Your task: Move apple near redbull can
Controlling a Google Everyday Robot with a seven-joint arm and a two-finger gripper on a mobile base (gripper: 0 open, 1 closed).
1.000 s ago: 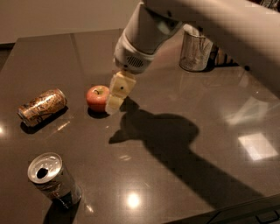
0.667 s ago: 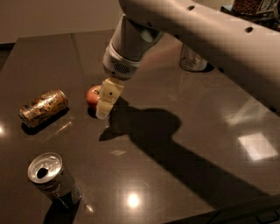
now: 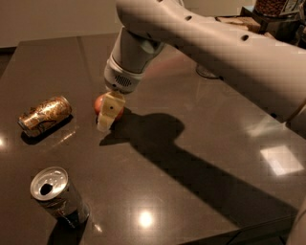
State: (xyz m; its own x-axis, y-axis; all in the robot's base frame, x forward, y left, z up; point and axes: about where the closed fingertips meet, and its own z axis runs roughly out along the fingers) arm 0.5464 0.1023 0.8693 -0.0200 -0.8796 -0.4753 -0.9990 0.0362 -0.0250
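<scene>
The apple [image 3: 99, 102] lies on the dark table [image 3: 201, 158] left of centre, red-orange, mostly hidden behind my gripper. My gripper [image 3: 107, 118] comes down from the white arm [image 3: 201, 43] and sits right at the apple, covering its front and middle. The redbull can [image 3: 56, 195] stands upright at the front left, with a shiny silver top and a dark drinking hole. It is well apart from the apple, nearer the table's front edge.
A gold-and-brown patterned can [image 3: 45, 115] lies on its side to the left of the apple. The base of a container [image 3: 206, 72] shows at the back behind the arm. Dark items [image 3: 275, 14] stand at the back right corner. The arm's shadow crosses the middle.
The arm has swung left and lowered; my gripper moved from the apple's right side to sit over the apple, hiding most of it. The cans have not moved.
</scene>
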